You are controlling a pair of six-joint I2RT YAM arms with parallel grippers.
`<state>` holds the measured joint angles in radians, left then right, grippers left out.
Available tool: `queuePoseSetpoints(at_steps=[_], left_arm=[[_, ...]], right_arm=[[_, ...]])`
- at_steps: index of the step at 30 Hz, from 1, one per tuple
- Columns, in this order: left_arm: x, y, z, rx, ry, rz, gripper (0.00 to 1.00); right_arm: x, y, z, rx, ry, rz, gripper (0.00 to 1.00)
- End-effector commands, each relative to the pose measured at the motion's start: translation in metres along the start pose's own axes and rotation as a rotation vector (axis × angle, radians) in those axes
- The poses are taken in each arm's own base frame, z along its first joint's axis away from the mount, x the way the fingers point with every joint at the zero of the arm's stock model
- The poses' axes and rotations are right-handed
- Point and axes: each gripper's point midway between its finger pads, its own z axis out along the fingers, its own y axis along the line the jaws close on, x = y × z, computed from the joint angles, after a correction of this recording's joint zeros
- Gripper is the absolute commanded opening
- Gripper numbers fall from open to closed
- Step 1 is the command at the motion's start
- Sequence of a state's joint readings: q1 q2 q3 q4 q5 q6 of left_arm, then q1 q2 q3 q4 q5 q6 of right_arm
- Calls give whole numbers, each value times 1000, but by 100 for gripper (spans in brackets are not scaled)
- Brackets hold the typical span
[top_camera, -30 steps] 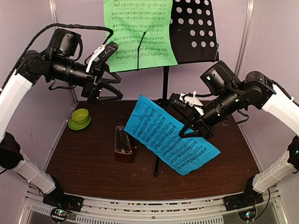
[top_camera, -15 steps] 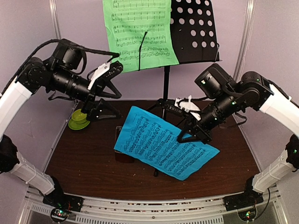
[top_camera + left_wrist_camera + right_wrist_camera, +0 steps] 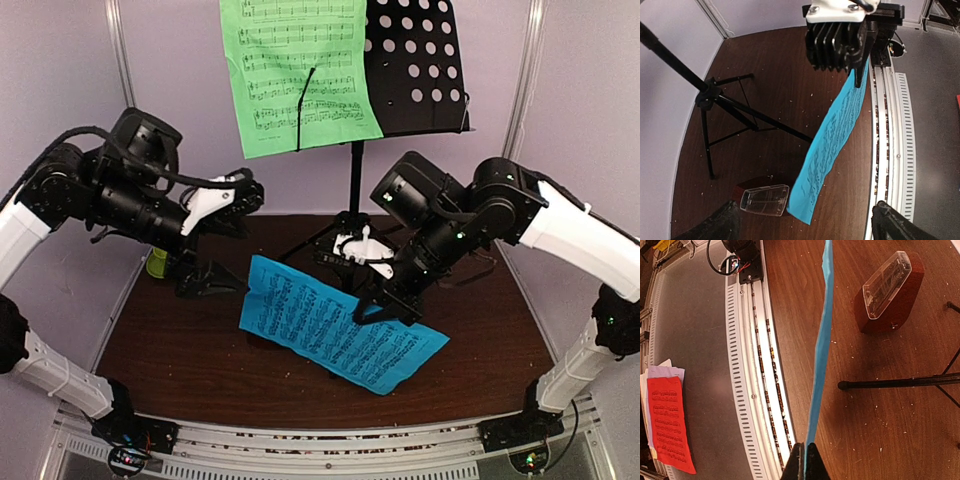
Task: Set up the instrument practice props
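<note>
Both arms reach inward: R gripper [image 3: 378,308] pinches blue sheet [image 3: 320,325] aloft, L gripper [image 3: 235,240] spread wide.

Top view: metronome [image 3: 888,292] can't be made out, it sits behind the blue sheet [image 3: 335,325]. Bowl [image 3: 157,263] is only a lime sliver behind the left arm [image 3: 120,200]. Frame top crops the music stand [image 3: 415,60] desk and the green sheet [image 3: 300,70]. The stand's legs are mostly lost behind the blue sheet and right arm [image 3: 470,215].

Left wrist: left gripper [image 3: 806,212] shows fingertips only, the bottom edge cuts the rest.

Right wrist: right gripper [image 3: 805,460] is cropped the same way. Blue sheet is edge-on, print unreadable. Red sheet [image 3: 667,420] print is too small to read.
</note>
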<state>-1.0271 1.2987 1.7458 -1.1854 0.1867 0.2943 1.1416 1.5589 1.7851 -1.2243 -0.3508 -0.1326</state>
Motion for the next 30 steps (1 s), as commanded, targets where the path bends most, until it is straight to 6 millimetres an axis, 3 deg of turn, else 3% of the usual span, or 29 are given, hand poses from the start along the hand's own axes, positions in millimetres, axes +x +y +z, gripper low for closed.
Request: queuePoseSetpoints(at_steps=[1,5,7,12,14,18,21,23,25,30], left_arm=[[-7,-3,17,7,36,69,92],[-6,-16,35,77,58,72,84],[-5,-21,39,98,65,65,74],[-16,-18,34,76,20,53,14],[-27,-16,27,55,-38,32,0],[-43,-11,7,20,-172,-30,0],[-47,-11,-4,33,-218,-71,0],[-50,-11,-11,41,-246,-91,0],[-56,-11,-19,68,-292,-123,0],[-71,-7,-36,94,-396,-173,0]], right_arm=[[-6,5,-6,39,-2,-48,0],[-9,9,-9,63,-14,-74,0],[-11,10,-12,74,-33,-83,0],[-15,9,-24,105,-102,-98,3],[-15,6,-30,130,-149,-101,12],[-20,1,-50,179,-330,-83,67],[-21,-1,-79,205,-513,-57,93],[-17,0,-106,207,-659,-35,100],[-10,-2,-115,199,-750,-4,100],[4,-10,-110,211,-800,34,94]])
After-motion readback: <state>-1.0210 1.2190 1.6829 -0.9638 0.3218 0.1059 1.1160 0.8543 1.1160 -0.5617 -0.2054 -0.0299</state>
